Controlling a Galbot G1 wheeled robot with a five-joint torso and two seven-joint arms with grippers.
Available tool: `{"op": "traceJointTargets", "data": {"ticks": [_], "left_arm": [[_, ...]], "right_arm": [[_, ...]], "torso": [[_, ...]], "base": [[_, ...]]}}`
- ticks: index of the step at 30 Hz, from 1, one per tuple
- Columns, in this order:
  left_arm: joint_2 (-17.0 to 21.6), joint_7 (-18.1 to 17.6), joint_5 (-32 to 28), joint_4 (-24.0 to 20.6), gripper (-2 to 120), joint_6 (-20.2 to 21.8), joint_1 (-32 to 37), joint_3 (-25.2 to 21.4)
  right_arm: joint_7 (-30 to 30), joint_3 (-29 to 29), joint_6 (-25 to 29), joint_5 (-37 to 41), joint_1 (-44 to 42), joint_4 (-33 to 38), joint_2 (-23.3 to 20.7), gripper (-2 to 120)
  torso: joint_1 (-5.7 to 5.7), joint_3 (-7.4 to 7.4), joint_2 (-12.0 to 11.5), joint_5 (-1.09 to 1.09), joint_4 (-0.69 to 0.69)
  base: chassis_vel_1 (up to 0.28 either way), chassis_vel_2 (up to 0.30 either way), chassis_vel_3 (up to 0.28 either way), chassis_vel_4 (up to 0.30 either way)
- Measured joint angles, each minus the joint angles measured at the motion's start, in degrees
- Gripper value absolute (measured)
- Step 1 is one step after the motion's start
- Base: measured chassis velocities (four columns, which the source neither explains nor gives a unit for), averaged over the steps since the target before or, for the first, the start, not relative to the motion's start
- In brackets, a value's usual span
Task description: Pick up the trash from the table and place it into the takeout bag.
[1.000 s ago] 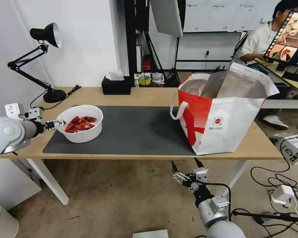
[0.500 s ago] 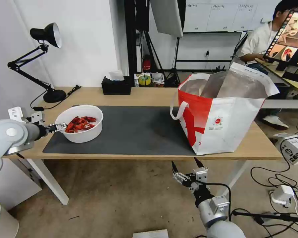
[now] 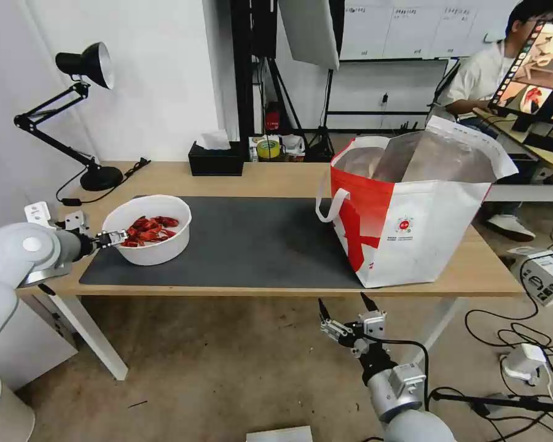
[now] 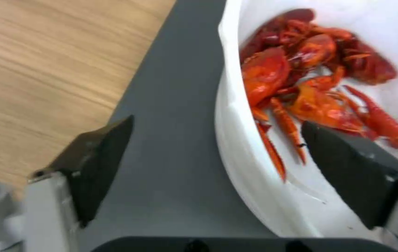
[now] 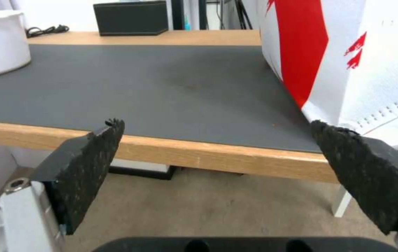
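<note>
1. Left claw (image 3: 118,236): at the left end of the bench (image 3: 270,178), level with the bowl rim. Spread wide, straddling the left wall of the white bowl (image 3: 156,248): one finger (image 4: 99,164) outside over the grey mat (image 3: 252,245), the other finger (image 4: 348,168) inside over the crayfish shells (image 3: 146,230). Not yet closed on the rim. Judged a rim pinch in preparation, a rim being the only graspable edge on a wide bowl.
2. White bowl: upright on the left part of the mat, well apart from the bag. Shells heaped on its floor, so best kept level once lifted, to avoid spilling.
3. Black tissue box (image 3: 215,161): at the far edge of the bench, clear of the likely carrying path.
4. Right claw (image 3: 348,309): parked below the near edge of the bench, spread wide and holding nothing. Aimed toward the mat and the bag's lower corner; judged idle, kept low to leave the bench top free.
5. Takeout bag (image 3: 411,230): upright on the right part of the bench, mouth open and foil lining exposed, ready to receive the bowl from above. Nothing carried toward it yet.
</note>
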Motion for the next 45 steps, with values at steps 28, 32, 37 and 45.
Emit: {"op": "traceJointTargets", "data": {"ticks": [28, 32, 37, 45], "left_arm": [[-0.39, -0.01, -0.69, -0.12, 0, 0.00, -1.18, 1.32], [0.31, -0.11, -1.29, -2.38, 0, 0.05, -0.57, -0.06], [0.98, -0.39, -2.09, -4.66, 0, 0.06, -1.15, -0.27], [1.25, -1.73, -4.41, -8.98, 0, 0.06, -5.19, 0.44]], "right_arm": [[0.00, 0.00, 0.00, 0.00, 0.00, 0.00, 0.00, 100], [0.00, 0.00, 0.00, 0.00, 0.00, 0.00, 0.00, 100], [0.00, 0.00, 0.00, 0.00, 0.00, 0.00, 0.00, 100], [0.00, 0.00, 0.00, 0.00, 0.00, 0.00, 0.00, 100]], "torso": [[0.01, 0.00, 0.00, 0.00, 0.00], [0.01, 0.00, 0.00, -0.01, 0.00], [0.01, 0.00, 0.00, -0.01, 0.01], [0.01, 0.00, 0.00, 0.00, 0.00]], "base": [[0.000, 0.000, 0.000, 0.000], [0.000, 0.000, 0.000, 0.000], [0.000, 0.000, 0.000, 0.000], [0.000, 0.000, 0.000, 0.000]]}}
